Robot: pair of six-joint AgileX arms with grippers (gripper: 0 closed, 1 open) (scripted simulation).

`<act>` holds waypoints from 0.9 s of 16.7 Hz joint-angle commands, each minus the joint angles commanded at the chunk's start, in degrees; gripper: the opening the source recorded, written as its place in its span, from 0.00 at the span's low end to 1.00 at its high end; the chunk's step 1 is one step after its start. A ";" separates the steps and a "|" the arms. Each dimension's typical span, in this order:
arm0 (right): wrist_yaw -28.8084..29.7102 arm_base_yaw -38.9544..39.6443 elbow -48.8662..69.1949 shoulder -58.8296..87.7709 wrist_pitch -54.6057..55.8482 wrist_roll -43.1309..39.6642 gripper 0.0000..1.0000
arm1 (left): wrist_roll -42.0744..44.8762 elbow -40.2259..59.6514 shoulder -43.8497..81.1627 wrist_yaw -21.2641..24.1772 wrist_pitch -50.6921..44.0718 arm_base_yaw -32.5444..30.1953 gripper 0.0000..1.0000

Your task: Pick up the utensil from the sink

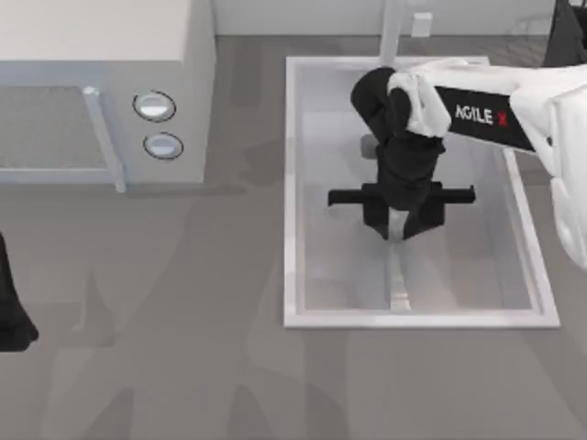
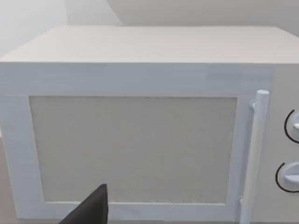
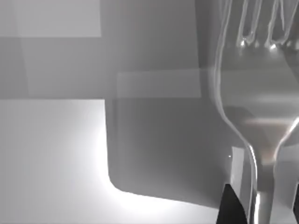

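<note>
The utensil (image 1: 400, 275), a shiny silver fork, lies in the sink (image 1: 292, 183) with its handle running toward the front wall. My right gripper (image 1: 397, 229) reaches down into the basin and is still open around the fork's neck. In the right wrist view the fork (image 3: 252, 93) looms close, tines pointing away, and its narrow neck passes between the black fingertips (image 3: 230, 205) of my right gripper (image 3: 264, 205). The basin's light-grey bottom (image 3: 154, 140) lies behind it. My left gripper (image 1: 9, 316) stays parked at the table's left edge.
A white microwave (image 1: 101, 73) with two round knobs (image 1: 154, 106) and a bar handle stands at the back left; the left wrist view faces its door (image 2: 135, 149). A tap post (image 1: 393, 27) rises behind the sink. Grey tabletop (image 1: 183, 348) spreads in front.
</note>
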 joint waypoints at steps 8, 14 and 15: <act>1.00 -0.23 0.46 -2.60 -0.81 -0.68 0.00 | 0.00 0.00 0.00 0.00 0.00 0.00 1.00; 0.97 -0.18 8.33 -4.05 -10.17 -0.64 0.00 | 0.00 0.00 0.00 0.00 0.00 0.00 1.00; 0.97 -0.18 10.61 -4.61 -13.25 -0.65 0.00 | 0.00 0.00 0.00 0.00 0.00 0.00 1.00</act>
